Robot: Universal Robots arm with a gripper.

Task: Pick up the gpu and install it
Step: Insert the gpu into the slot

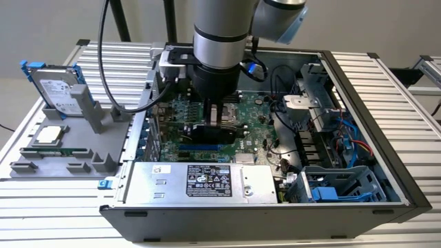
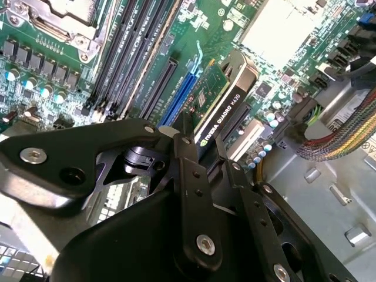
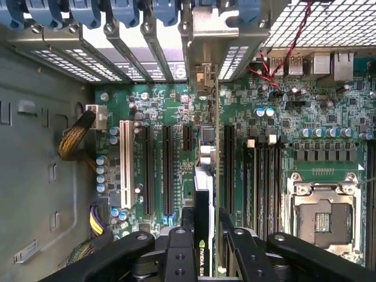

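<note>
Gpu [image 2: 218, 100] in claw [image 2: 202, 154], above motherboard [image 3: 158, 106]

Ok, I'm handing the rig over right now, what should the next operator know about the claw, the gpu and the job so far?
Claw: shut on the gpu, gripping it edge-on by its top edge, inside the open computer case.
Gpu: held upright over the motherboard, in line with the expansion slots, as both wrist views show.
Done: gpu picked up and carried into the case.
Left: whether it is already in a slot cannot be told; the claw has not let go.
</note>
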